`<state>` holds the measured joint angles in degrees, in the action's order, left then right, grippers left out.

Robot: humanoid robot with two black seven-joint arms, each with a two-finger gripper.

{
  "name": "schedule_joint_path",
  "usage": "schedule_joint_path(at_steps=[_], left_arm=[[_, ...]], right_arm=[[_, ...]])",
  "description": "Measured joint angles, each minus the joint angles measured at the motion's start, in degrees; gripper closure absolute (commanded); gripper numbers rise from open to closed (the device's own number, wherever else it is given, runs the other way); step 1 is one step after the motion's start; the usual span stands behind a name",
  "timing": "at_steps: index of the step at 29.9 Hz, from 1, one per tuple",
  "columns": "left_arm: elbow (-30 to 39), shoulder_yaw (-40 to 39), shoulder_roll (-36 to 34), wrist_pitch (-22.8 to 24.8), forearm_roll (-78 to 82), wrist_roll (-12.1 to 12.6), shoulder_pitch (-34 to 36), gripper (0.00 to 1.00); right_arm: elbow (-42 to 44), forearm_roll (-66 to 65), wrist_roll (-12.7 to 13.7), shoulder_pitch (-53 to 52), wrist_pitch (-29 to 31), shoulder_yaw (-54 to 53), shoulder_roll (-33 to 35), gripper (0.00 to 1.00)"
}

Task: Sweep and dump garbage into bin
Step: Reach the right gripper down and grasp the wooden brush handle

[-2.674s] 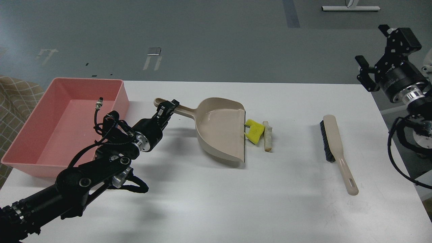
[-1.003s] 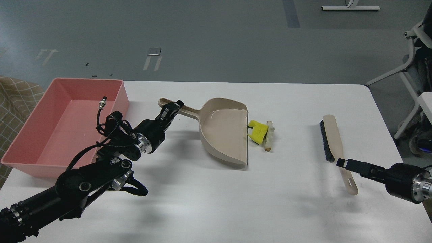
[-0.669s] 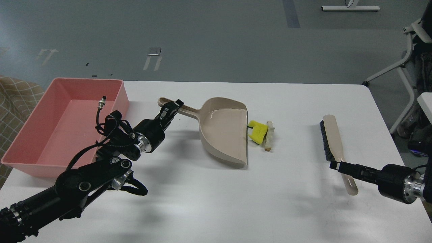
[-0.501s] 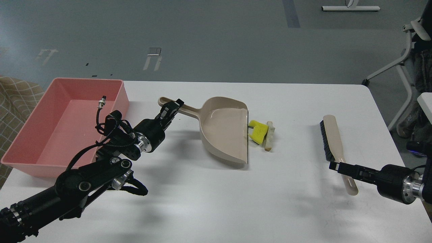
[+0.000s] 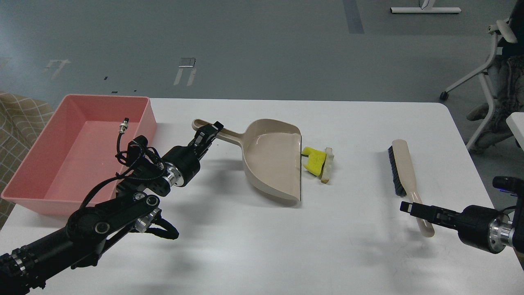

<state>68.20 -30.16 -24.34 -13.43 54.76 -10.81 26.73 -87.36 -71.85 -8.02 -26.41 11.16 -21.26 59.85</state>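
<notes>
White bench [image 5: 254,246] fills most of my view, with grey floor beyond and a chair leg at the far right. Nearest me on the right, my right tool [image 5: 409,206] sits low at the handle of the brush [image 5: 403,174], seen edge-on and dark, so I cannot tell whether its fingers are apart or already on the handle. That brush looks like stiff, light plastic with dark bristles along its left edge; I judge the thin handle near the hanging hole is the place to hold, though smooth plastic may twist in a narrow pinch. On the left, my left tool [image 5: 206,133] is clamped on the handle of the dustpan [image 5: 272,164], whose open lip faces right. Just beside that lip lie the two bits of garbage: the yellow chunk [image 5: 315,160] touching or nearly touching the lip, and the off-white stick [image 5: 326,165] against its right side. Both look very light; the chunk seems soft and should drag, the stick could roll, so I would sweep gently leftward. Farthest left, the pink bin [image 5: 24,172] stands well apart from them, with nothing visible inside it.
</notes>
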Motion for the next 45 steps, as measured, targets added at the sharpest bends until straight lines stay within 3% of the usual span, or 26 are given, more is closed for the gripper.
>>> schedule_joint_path(at_steps=[5,10,22,27,32,38,45], left_arm=[[-0.1,0.07,-0.08,0.0,0.01,0.0,-0.19,1.0],[-0.17,0.1,-0.16,0.0,0.1,-0.3,-0.43,1.0],[-0.17,-0.11,-0.18,-0.01,0.12,-0.35,-0.45,1.0],[-0.18,-0.23,-0.14,-0.02,0.11,-0.35,-0.53,1.0],[-0.18,-0.25,-0.09,-0.02,0.11,-0.35,-0.54,1.0],[-0.18,-0.28,-0.09,-0.02,0.09,-0.36,-0.54,1.0],[-0.18,-0.34,-0.09,-0.02,0.03,-0.36,-0.54,1.0]], right_arm=[[0.0,0.04,0.0,0.12,0.0,0.0,0.0,0.25],[-0.06,0.05,0.0,0.2,-0.03,0.0,0.0,0.41],[-0.09,0.05,-0.05,0.22,-0.03,0.0,-0.06,0.51],[-0.15,0.01,0.02,0.15,-0.03,0.0,-0.05,0.68],[-0.24,-0.04,0.21,0.14,-0.03,-0.05,0.08,1.0],[-0.59,0.35,4.21,0.17,0.0,-0.13,0.45,1.0],[-1.85,0.34,5.11,-0.3,0.3,-0.35,0.66,1.0]])
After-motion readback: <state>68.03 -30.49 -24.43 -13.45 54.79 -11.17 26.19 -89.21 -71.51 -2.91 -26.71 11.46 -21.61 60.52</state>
